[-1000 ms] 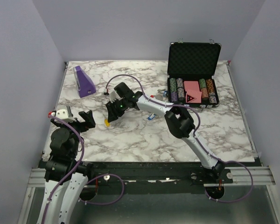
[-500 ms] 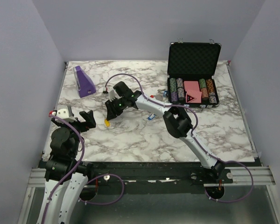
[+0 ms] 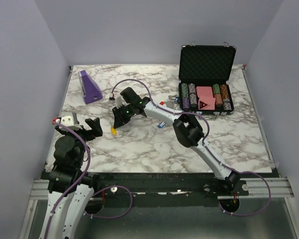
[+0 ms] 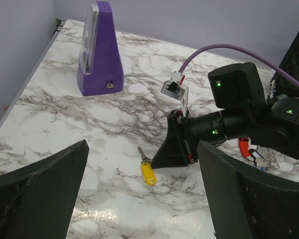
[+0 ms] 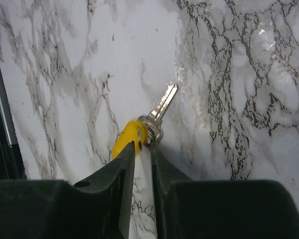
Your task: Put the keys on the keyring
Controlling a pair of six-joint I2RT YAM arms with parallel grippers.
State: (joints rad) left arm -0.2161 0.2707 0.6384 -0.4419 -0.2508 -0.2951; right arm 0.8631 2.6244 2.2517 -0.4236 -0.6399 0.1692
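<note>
The yellow-headed key (image 3: 112, 131) lies flat on the marble table, in front of my left gripper. My right gripper (image 3: 116, 124) reaches far left and points down at it. In the right wrist view its jaws (image 5: 145, 146) are almost closed, still closing where the yellow head (image 5: 125, 140) meets the metal blade. The left wrist view shows the same key (image 4: 148, 174) at the right gripper's tip (image 4: 155, 162). My left gripper (image 4: 142, 147) is open and empty, near the table's left front. The keyring's red piece (image 3: 162, 103) lies behind the right arm; a blue key (image 3: 161, 124) lies nearby.
A purple metronome (image 3: 90, 87) stands at the back left and also shows in the left wrist view (image 4: 97, 50). An open black case (image 3: 207, 74) with poker chips stands at the back right. The right arm stretches across the table's middle.
The right gripper has edged slightly left and back with its tip staying at the yellow key. The left arm has not moved.
</note>
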